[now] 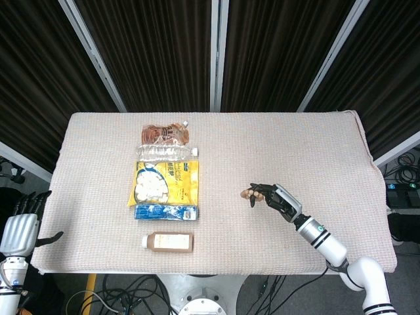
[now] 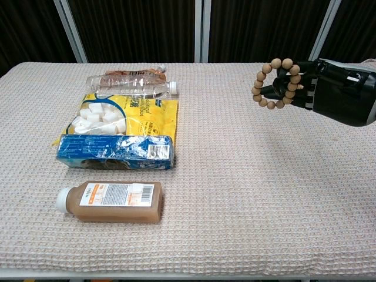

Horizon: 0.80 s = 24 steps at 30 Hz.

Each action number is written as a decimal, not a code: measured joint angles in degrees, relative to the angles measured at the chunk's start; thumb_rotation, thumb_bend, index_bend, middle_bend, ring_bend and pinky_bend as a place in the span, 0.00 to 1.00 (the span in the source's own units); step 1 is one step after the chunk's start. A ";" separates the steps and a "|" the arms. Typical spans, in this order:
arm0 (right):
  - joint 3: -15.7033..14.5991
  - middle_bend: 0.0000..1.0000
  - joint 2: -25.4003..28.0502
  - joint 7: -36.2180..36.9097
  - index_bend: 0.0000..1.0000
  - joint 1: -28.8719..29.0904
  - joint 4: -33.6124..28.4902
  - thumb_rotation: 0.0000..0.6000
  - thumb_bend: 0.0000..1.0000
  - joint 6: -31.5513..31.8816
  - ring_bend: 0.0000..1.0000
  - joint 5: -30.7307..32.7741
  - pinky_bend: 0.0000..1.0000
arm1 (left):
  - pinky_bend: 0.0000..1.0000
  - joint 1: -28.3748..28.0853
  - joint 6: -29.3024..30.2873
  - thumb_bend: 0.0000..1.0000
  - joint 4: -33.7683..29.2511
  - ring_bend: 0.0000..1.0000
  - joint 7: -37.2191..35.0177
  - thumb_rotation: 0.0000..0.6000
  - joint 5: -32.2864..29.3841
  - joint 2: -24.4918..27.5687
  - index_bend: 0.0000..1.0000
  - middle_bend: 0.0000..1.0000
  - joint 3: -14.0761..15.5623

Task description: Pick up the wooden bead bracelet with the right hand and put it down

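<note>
The right hand (image 2: 329, 88) held the bracelet (image 2: 273, 82) on its curled fingers, the loop of beads hanging clear above the table (image 2: 247, 194), well to the right of the row of groceries. The pick-up looked done, and the step in hand was working the beads with the fingers, up in the air. The putting down would call for lowering the hand until the beads rested on the cloth, then spreading the fingers to let the loop slip off. The left hand (image 1: 23, 226) hung open and empty beside the table's left edge.
</note>
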 measured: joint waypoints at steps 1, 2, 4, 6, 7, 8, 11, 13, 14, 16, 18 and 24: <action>0.00 0.53 0.11 -0.09 0.45 -0.01 0.00 0.67 1.00 -0.22 0.22 0.04 0.00 | 0.06 0.02 0.02 0.00 0.01 0.03 -0.04 1.00 0.01 0.01 0.10 0.13 0.02; 0.00 0.52 0.18 -0.11 0.42 0.00 0.04 0.66 1.00 -0.40 0.21 0.11 0.00 | 0.06 0.06 0.05 0.00 0.01 0.03 -0.07 1.00 0.02 0.01 0.10 0.13 0.05; 0.05 0.51 0.26 -0.15 0.37 0.06 0.25 0.64 0.97 -0.79 0.20 0.36 0.00 | 0.06 0.08 0.05 0.00 0.09 0.03 -0.15 1.00 -0.02 -0.04 0.10 0.13 0.04; 0.03 0.51 0.33 -0.02 0.34 0.19 0.55 0.63 0.82 -1.18 0.19 0.62 0.00 | 0.06 0.10 0.05 0.00 0.10 0.03 -0.20 1.00 -0.04 -0.04 0.10 0.13 0.03; -0.01 0.51 0.39 0.23 0.34 0.34 0.75 0.62 0.73 -1.25 0.19 0.80 0.00 | 0.06 0.11 0.03 0.00 0.17 0.03 -0.23 1.00 -0.06 -0.06 0.10 0.13 0.05; -0.06 0.51 0.43 0.49 0.33 0.46 0.87 0.62 0.65 -1.25 0.19 0.94 0.00 | 0.06 0.13 0.05 0.00 0.28 0.03 -0.28 1.00 -0.04 -0.09 0.10 0.13 0.08; -0.34 0.51 0.60 1.90 0.33 0.96 1.38 0.62 0.43 -1.26 0.19 1.56 0.00 | 0.06 0.05 0.03 0.00 0.23 0.03 -0.24 1.00 0.01 -0.12 0.10 0.13 0.02; -0.62 0.51 0.79 3.29 0.33 1.42 1.87 0.62 0.36 -1.31 0.19 2.09 0.00 | 0.06 0.02 -0.04 0.00 0.17 0.03 -0.15 1.00 -0.03 -0.09 0.10 0.13 0.01; -0.76 0.51 0.89 3.96 0.33 1.63 2.11 0.62 0.33 -1.37 0.19 2.33 0.00 | 0.06 0.02 -0.05 0.00 0.15 0.03 -0.14 1.00 -0.03 -0.08 0.10 0.13 0.02; -1.10 0.51 1.12 5.41 0.33 2.20 2.73 0.62 0.31 -1.45 0.19 2.90 0.00 | 0.06 -0.04 -0.21 0.00 0.16 0.03 -0.03 1.00 -0.07 -0.11 0.10 0.13 0.03; -1.33 0.51 1.22 5.84 0.34 2.54 3.07 0.62 0.31 -1.54 0.19 3.24 0.00 | 0.06 -0.06 -0.25 0.00 0.11 0.03 0.01 1.00 -0.12 -0.05 0.10 0.13 0.01; -1.38 0.56 0.89 4.94 0.47 1.88 3.16 0.62 0.52 -2.10 0.23 3.51 0.00 | 0.06 -0.03 -0.29 0.00 0.07 0.03 0.07 1.00 -0.22 -0.03 0.10 0.13 0.04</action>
